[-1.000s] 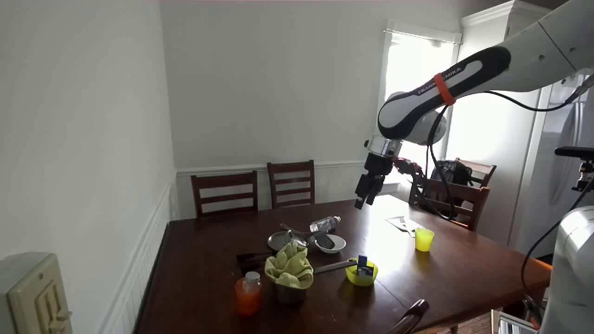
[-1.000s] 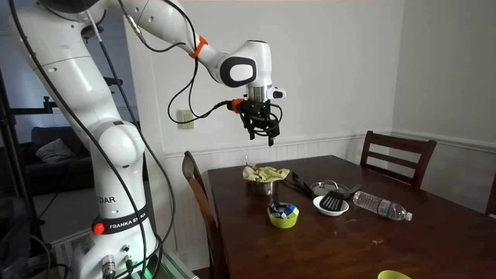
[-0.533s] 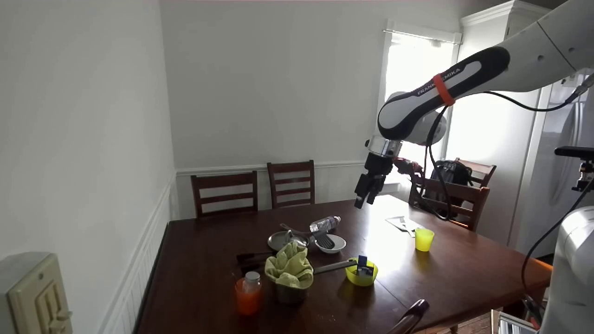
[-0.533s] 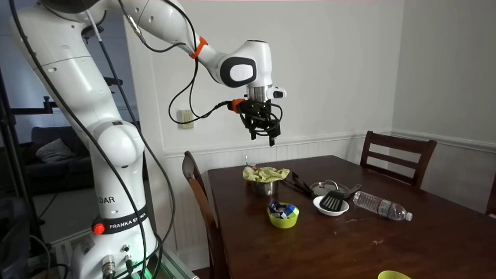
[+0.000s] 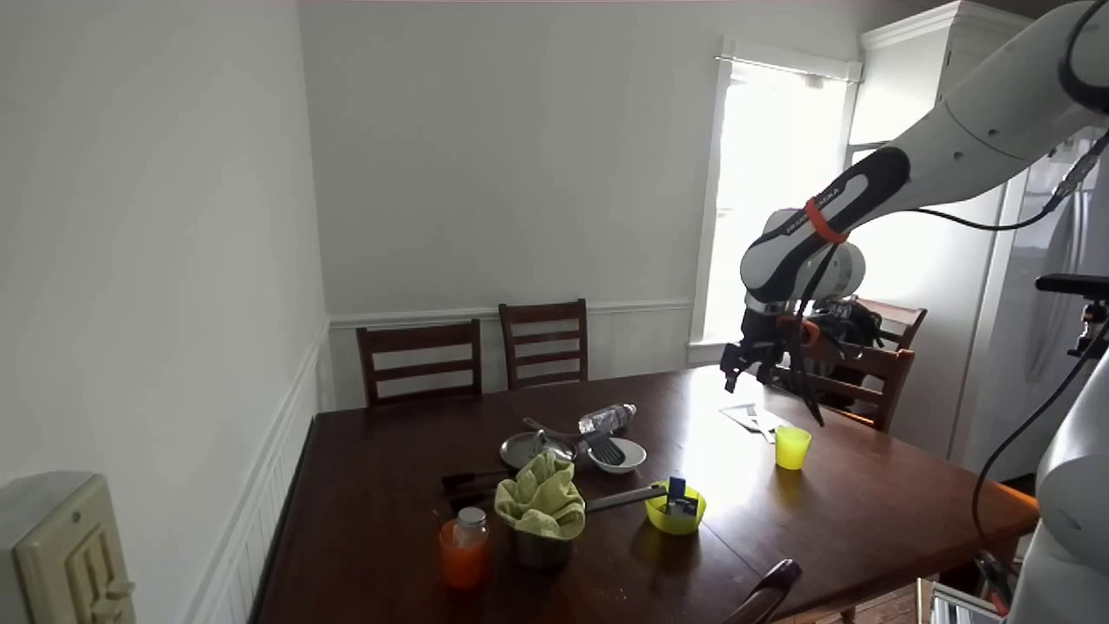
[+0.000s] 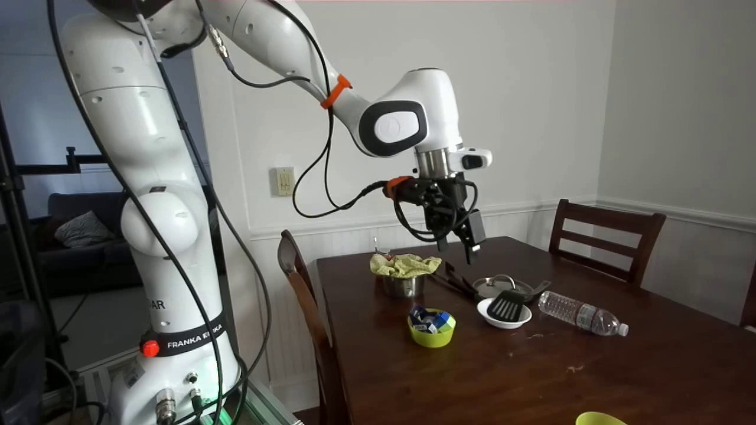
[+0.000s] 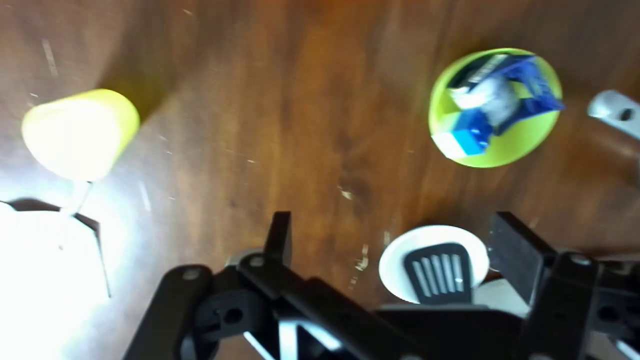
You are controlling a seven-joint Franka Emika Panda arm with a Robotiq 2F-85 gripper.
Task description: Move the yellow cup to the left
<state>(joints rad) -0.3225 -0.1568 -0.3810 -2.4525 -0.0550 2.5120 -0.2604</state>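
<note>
Reaching seems the current step: the spread, empty jaws should next head to the yellow cup (image 7: 80, 135), at their ten o'clock in the wrist view.

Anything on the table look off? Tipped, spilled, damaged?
The plastic bottle lies on its side near the white bowl, not upright as you'd expect; capped, no spill visible. A green cloth is bunched over the metal pot, an odd spot. Pale marks on the table: scratches or residue, can't tell. The yellow cup stands upright.
</note>
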